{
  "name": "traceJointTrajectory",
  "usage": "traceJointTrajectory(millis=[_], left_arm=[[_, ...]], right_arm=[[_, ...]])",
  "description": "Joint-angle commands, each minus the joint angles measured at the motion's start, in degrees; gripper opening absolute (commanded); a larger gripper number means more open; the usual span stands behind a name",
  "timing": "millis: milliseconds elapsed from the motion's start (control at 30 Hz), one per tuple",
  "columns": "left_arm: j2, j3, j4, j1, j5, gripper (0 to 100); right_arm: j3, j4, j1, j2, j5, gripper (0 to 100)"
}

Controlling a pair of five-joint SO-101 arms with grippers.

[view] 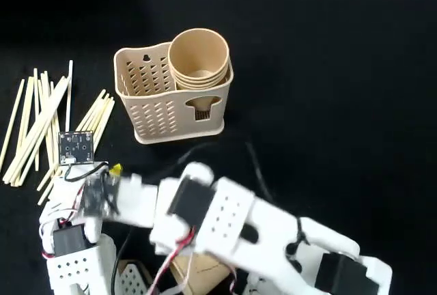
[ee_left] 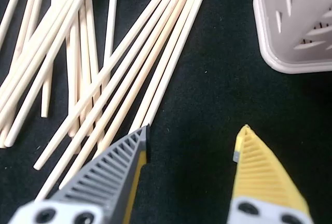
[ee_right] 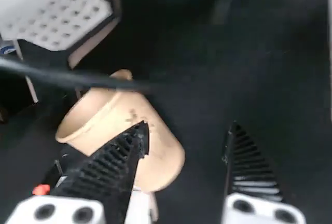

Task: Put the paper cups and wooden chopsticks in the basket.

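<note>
A beige slotted basket (view: 171, 114) stands left of the table's middle, with a stack of paper cups (view: 198, 52) in its right compartment. Wooden chopsticks (view: 41, 121) lie scattered to its left. My left gripper (ee_left: 194, 136) hovers open just above the near ends of the chopsticks (ee_left: 104, 63), nothing between its grey and yellow fingers; a basket corner (ee_left: 301, 27) shows beyond. Another paper cup (ee_right: 104, 115) lies on its side at the table's front edge (view: 198, 274). My right gripper (ee_right: 188, 126) is open above it, one black finger over the cup's side, the other over bare cloth.
Black cloth covers the table. The right arm's white body (view: 232, 220) stretches across the front, over the lying cup. The left arm's base (view: 72, 261) sits at the front left corner. Cables (view: 256, 162) trail in front of the basket.
</note>
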Motion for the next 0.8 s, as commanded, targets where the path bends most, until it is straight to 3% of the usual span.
traceJointTrajectory(millis=[0,167,300,600,767], left_arm=[[-0.18,1.10,-1.05,0.04,-0.44,27],[-0.18,1.10,-1.05,0.04,-0.44,27],[-0.18,1.10,-1.05,0.04,-0.44,27],[-0.18,1.10,-1.05,0.04,-0.44,27],[-0.18,1.10,-0.88,0.04,-0.44,27]], right_arm=[[4.00,-3.52,-4.75,-1.98,-7.74,24.4],[6.11,-5.71,-10.37,-1.89,-16.53,24.4],[6.99,-5.80,-14.42,-1.89,-18.02,24.4],[13.41,-9.76,-18.73,-1.89,-16.79,24.0],[18.95,-13.36,-18.55,-1.89,-7.91,24.0]])
